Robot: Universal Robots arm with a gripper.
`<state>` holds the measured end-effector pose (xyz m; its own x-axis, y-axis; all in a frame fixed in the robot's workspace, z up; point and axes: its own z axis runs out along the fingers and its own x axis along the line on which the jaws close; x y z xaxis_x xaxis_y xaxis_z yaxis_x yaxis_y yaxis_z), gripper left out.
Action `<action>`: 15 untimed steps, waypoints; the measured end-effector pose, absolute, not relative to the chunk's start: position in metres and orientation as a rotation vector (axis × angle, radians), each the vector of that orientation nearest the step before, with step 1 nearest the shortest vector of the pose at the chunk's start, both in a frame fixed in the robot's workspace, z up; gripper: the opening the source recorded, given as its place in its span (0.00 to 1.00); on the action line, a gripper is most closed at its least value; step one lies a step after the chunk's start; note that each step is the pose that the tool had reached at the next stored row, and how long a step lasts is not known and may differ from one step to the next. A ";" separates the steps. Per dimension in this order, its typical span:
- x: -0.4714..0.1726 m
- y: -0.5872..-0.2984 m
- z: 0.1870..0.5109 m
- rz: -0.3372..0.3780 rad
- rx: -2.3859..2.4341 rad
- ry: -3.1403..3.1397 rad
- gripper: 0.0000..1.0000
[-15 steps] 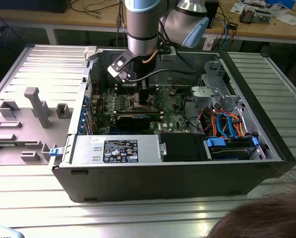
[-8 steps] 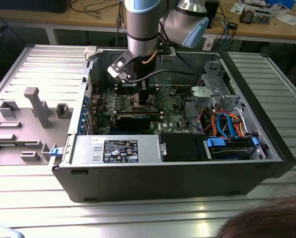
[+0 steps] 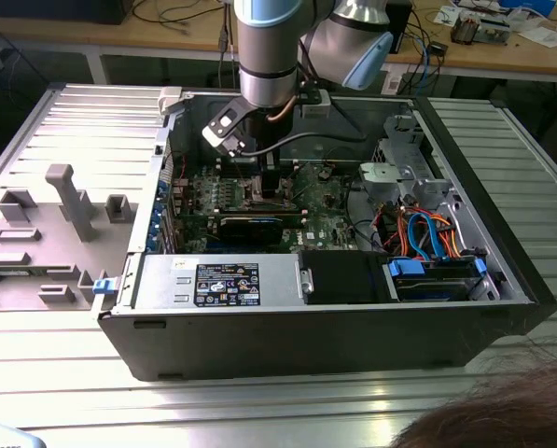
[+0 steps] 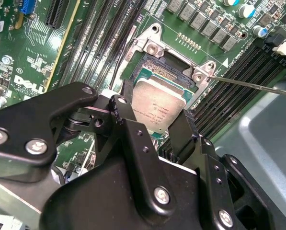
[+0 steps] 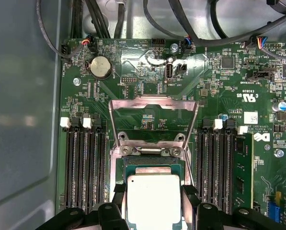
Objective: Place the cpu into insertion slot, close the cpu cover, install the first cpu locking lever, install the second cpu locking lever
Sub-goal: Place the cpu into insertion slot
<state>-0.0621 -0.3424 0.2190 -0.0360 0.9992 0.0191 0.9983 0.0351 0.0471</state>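
Between the jaws of the gripper [image 4: 153,109], the cpu [image 4: 159,105] shows a smooth silvery-beige metal face with a soft, brushed sheen. The 2 fingers [image 4: 131,129] clamped on its edges are matt black, plastic or coated metal, fastened with shiny metal screws [image 4: 162,194]. Just beneath the jaws, the insertion slot [image 4: 154,60] is dark with a bright metal rim. Beyond the jaws, the cpu cover [image 5: 153,102] is thin bare metal, glossy and catching light. Around the jaws, the motherboard [image 5: 85,86] is glossy green laminate; the case wall [image 5: 23,120] beside it is dull grey sheet metal.
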 end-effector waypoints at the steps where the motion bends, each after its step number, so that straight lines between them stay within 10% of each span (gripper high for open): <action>1: -0.062 -0.342 0.219 0.074 2.168 2.246 0.54; 15: -0.062 -0.342 0.216 0.074 2.168 2.246 0.54</action>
